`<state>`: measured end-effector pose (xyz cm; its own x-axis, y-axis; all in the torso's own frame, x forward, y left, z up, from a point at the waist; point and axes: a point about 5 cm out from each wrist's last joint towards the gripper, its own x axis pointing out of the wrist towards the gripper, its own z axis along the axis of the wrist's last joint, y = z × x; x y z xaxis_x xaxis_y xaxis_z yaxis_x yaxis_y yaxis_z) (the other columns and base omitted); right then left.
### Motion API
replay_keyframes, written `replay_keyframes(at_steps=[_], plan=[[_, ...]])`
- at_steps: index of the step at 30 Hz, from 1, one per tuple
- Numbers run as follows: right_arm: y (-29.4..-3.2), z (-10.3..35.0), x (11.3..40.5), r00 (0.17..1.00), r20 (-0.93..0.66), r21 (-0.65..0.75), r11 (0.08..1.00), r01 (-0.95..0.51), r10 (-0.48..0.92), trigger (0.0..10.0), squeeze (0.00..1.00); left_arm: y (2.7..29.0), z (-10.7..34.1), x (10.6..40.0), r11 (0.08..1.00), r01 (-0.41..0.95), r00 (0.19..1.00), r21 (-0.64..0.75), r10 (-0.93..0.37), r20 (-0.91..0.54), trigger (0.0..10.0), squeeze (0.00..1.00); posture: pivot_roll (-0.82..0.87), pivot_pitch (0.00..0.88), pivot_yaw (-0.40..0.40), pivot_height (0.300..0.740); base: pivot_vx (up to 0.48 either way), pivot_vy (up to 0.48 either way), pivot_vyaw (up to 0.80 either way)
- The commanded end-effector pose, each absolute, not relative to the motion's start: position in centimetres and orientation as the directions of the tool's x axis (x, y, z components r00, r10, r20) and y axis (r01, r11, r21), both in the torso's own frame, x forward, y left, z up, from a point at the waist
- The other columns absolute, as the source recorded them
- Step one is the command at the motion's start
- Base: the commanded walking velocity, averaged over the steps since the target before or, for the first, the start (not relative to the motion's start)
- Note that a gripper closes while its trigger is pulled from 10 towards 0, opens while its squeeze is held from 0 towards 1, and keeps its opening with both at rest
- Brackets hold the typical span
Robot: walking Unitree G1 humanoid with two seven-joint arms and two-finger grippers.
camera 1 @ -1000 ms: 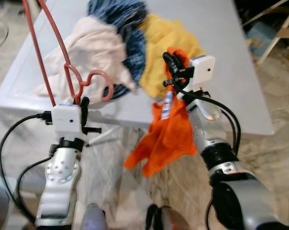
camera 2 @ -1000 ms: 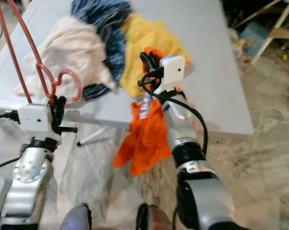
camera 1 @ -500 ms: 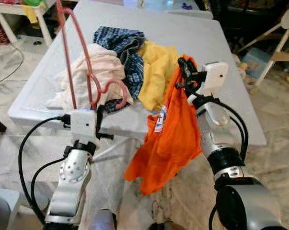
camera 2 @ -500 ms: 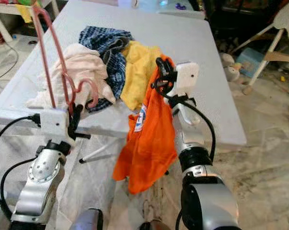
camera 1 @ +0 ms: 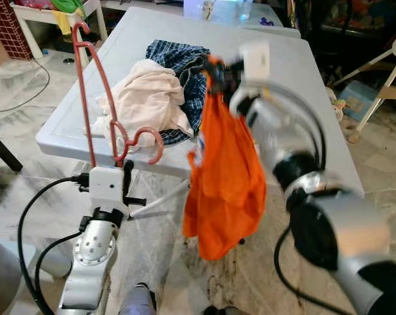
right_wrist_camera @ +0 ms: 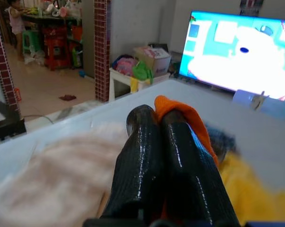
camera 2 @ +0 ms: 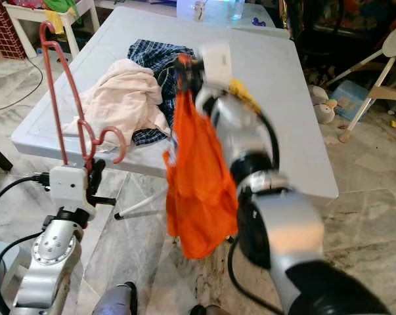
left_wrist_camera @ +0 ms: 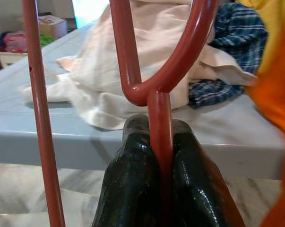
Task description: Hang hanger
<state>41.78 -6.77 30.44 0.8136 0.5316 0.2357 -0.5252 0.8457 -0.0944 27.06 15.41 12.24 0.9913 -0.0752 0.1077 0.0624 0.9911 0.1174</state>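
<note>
While the left gripper [camera 1: 123, 172] pinches the red hanger [camera 1: 94, 105] by the short straight stem below its looped part, its two black fingers [left_wrist_camera: 133, 189] press flat against the stem from both sides, with no gap showing. The hanger is made of thick, smooth red rod. From the grip it rises as a long, slightly bowed shaft that ends in a small hook at the top, and beside the stem the rod curls into an open wavy loop. It stands nearly upright in front of the near edge of the grey table [camera 1: 289, 85], above the left wrist.

On the right, the right gripper [camera 1: 214, 69] is raised over the table, blurred in the head views. Its fingers [right_wrist_camera: 180, 156] are closed tight on the top edge of an orange shirt [camera 1: 224, 177], a fold of which pokes out past the fingertips. The shirt hangs straight down from the grip in front of the table edge, its lower end below the tabletop.

On the table lie a pale pink cloth [camera 1: 148, 98], a blue checked cloth [camera 1: 181, 56] partly under it, and a yellow cloth [camera 2: 242, 92] seen beside the right arm.
</note>
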Motion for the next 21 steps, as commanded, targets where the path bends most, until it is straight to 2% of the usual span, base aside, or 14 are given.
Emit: replay_keyframes(at_steps=[1, 3, 5, 7, 10, 11, 12, 13, 14, 18, 19, 20, 21], plan=[[-7.4, 32.0, 42.0, 0.831, 0.222, -0.076, 0.859, -0.507, 0.51, 10.0, 0.0, 15.1, 12.2, 27.0, 0.989, 0.075, 0.989, 0.129, -0.089, 0.114, 10.0, 0.0, 0.37, 0.105, -0.155, 0.74, 0.0, 0.0, 0.0], [-8.0, 33.5, 42.3, 0.869, 0.17, -0.135, 0.885, -0.446, 0.465, 10.0, 0.0, 15.3, 12.0, 26.9, 0.991, 0.062, 0.991, 0.118, -0.075, 0.107, 10.0, 0.0, 0.38, 0.107, -0.152, 0.74, 0.0, 0.0, 0.0], [-8.6, 35.1, 42.3, 0.884, 0.198, -0.174, 0.902, -0.395, 0.425, 10.0, 0.0, 15.3, 11.9, 26.8, 0.99, 0.061, 0.992, 0.124, -0.074, 0.103, 10.0, 0.0, 0.38, 0.107, -0.152, 0.74, 0.0, 0.0, 0.0], [-9.9, 39.1, 41.9, 0.892, 0.319, -0.208, 0.942, -0.264, 0.321, 10.0, 0.0, 15.4, 12.0, 26.8, 0.989, 0.059, 0.991, 0.135, -0.075, 0.109, 10.0, 0.0, 0.39, 0.11, -0.157, 0.74, 0.0, 0.0, 0.0], [-11.3, 44.4, 40.5, 0.847, 0.491, -0.29, 0.955, -0.063, 0.205, 10.0, 0.0, 15.6, 12.3, 26.8, 0.989, 0.047, 0.991, 0.141, -0.064, 0.12, 10.0, 0.0, 0.4, 0.115, -0.159, 0.74, 0.0, 0.0, 0.0], [-11.9, 47.5, 39.2, 0.786, 0.599, -0.309, 0.95, 0.049, 0.155, 10.0, 0.0, 15.9, 12.3, 26.8, 0.989, 0.029, 0.991, 0.143, -0.047, 0.124, 10.0, 0.0, 0.41, 0.117, -0.16, 0.74, 0.0, 0.0, 0.0], [-11.9, 47.5, 39.2, 0.786, 0.599, -0.309, 0.95, 0.049, 0.155, 10.0, 0.0, 15.9, 12.3, 26.8, 0.989, 0.029, 0.991, 0.143, -0.047, 0.124, 10.0, 0.0, 0.41, 0.117, -0.16, 0.74, 0.0, 0.0, 0.0], [-12.9, 52.9, 35.9, 0.603, 0.795, -0.309, 0.901, 0.306, 0.067, 10.0, 0.0, 16.2, 12.4, 26.7, 0.989, 0.001, 0.991, 0.146, -0.021, 0.131, 10.0, 0.0, 0.42, 0.127, -0.165, 0.74, 0.0, 0.0, 0.0], [-13.2, 54.4, 34.7, 0.534, 0.844, -0.292, 0.878, 0.381, 0.049, 10.0, 0.0, 16.3, 12.4, 26.6, 0.989, -0.006, 0.991, 0.147, -0.014, 0.134, 10.0, 0.0, 0.42, 0.127, -0.165, 0.74, 0.0, 0.0, 0.0], [-14.0, 57.9, 31.4, 0.329, 0.944, -0.178, 0.837, 0.517, -0.002, 10.0, 0.0, 16.4, 12.4, 26.3, 0.989, -0.026, 0.99, 0.146, 0.006, 0.14, 10.0, 0.0, 0.43, 0.136, -0.175, 0.74, 0.0, 0.0, 0.0], [-14.1, 58.2, 30.8, 0.271, 0.962, -0.167, 0.802, 0.573, 0.006, 10.0, 0.0, 16.4, 12.4, 26.2, 0.989, -0.034, 0.99, 0.145, 0.013, 0.142, 10.0, 0.0, 0.43, 0.142, -0.18, 0.74, 0.0, 0.0, 0.0], [-13.9, 58.3, 30.3, 0.183, 0.982, -0.153, 0.729, 0.667, 0.039, 10.0, 0.0, 16.5, 12.5, 26.1, 0.988, -0.048, 0.988, 0.144, 0.026, 0.149, 10.0, 0.0, 0.44, 0.145, -0.183, 0.74, 0.0, 0.0, 0.0], [-13.8, 58.2, 30.2, 0.16, 0.986, -0.15, 0.706, 0.692, 0.053, 10.0, 0.0, 16.6, 12.6, 26.1, 0.988, -0.053, 0.988, 0.144, 0.031, 0.152, 10.0, 0.0, 0.44, 0.145, -0.183, 0.74, 0.0, 0.0, 0.0]])
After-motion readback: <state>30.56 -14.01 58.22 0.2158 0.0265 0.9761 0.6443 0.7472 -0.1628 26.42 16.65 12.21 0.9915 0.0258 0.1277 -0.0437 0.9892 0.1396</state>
